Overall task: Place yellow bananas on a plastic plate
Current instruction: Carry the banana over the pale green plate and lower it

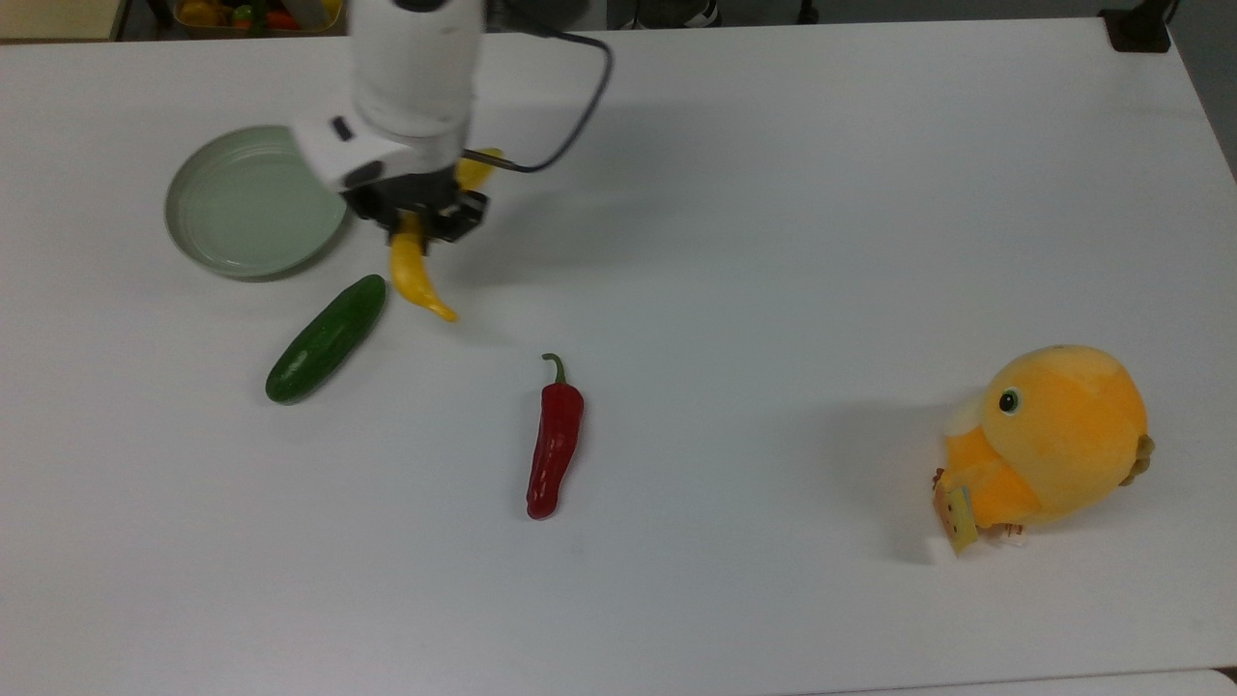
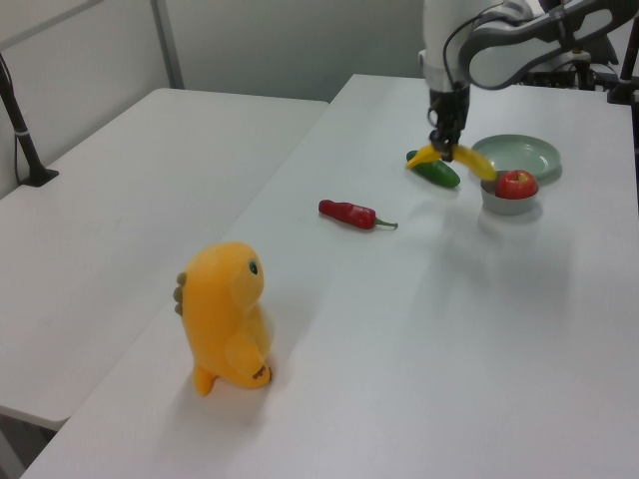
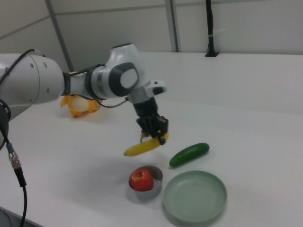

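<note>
Your two-finger gripper (image 1: pixel 417 224) is closed on the slender, curved, bright-yellow banana (image 1: pixel 416 275), pinching it near mid-length so both tapered ends stick out free. In the right view the banana (image 3: pixel 142 147) hangs clear of the white table (image 1: pixel 773 290), roughly level, with nothing under it touching. A middle grip like this should keep the fruit balanced in the air, and I'd judge it lets you lay it down flat without a swing.

You are not over the target yet. The round, shallow, pale grey-green plastic plate (image 1: pixel 242 208) sits just beside the gripper, toward the top view's left, and it holds nothing. In the right view the plate (image 3: pixel 195 196) lies below and to the right view's right of the gripper (image 3: pixel 152 134).

The small grey metal bowl (image 3: pixel 149 187) holds a red apple (image 3: pixel 141 180) and sits almost directly beneath the gripper in the right view; judge your descent so the banana does not clip it.

The dark green cucumber (image 1: pixel 327 337) lies near the gripper, toward the top view's lower left. The red chili pepper (image 1: pixel 554 437) lies further off toward the top view's lower right, and the orange plush toy (image 1: pixel 1049 445) stands well apart, at the top view's right.
</note>
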